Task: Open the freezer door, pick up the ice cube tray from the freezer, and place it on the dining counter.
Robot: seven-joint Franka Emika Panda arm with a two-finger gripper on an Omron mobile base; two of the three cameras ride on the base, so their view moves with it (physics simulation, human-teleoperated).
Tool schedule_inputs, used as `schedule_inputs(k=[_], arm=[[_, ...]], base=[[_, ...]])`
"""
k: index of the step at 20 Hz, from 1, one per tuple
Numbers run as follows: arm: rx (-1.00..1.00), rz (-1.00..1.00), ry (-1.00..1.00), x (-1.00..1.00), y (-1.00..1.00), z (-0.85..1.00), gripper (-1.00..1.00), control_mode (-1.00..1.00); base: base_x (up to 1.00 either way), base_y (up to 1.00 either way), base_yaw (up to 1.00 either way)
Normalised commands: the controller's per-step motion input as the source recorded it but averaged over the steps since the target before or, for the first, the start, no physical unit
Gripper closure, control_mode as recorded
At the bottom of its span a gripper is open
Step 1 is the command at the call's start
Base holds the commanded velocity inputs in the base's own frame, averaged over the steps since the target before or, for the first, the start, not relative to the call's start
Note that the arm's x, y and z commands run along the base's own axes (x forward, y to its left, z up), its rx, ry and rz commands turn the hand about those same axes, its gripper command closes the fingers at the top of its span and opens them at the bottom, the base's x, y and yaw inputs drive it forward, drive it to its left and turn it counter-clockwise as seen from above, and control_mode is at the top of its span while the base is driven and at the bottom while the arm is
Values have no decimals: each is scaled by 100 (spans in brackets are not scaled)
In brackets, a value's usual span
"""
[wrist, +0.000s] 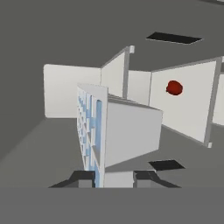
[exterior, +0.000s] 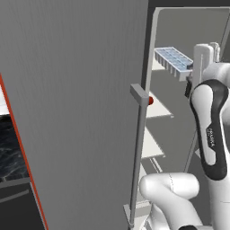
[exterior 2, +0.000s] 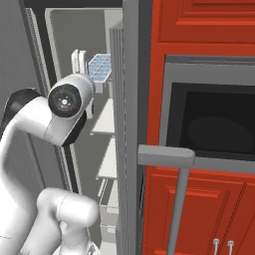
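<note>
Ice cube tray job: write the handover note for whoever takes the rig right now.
Gripper: shut on the tray, gripping one edge; the tray is lifted and about level, clear of the shelves.
Freezer door: swung open, its handle toward the arm.
Freezer: white shelves below the tray; a small red item sits on one.
Done: door opened, tray grasped and raised.
Left: draw the tray out past the door edge, carry it to the dining counter, set it down.
</note>
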Motion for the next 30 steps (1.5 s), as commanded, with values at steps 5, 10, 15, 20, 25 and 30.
schedule_inputs(k=[5, 10, 15, 20, 25, 30], arm=[[0, 0, 0, -88, 6, 3, 100, -100], [0, 0, 0, -84, 3, 0, 100, -100], [0, 0, 1, -91, 15, 0, 100, -100], [0, 0, 8, -80, 21, 1, 100, -100], [0, 0, 9, -72, 11, 1, 100, -100], [0, 0, 6, -44, 6, 2, 100, -100]], base=[[0, 0, 0], [0, 0, 0], [0, 0, 0], [0, 0, 0], [0, 0, 0], [0, 0, 0]])
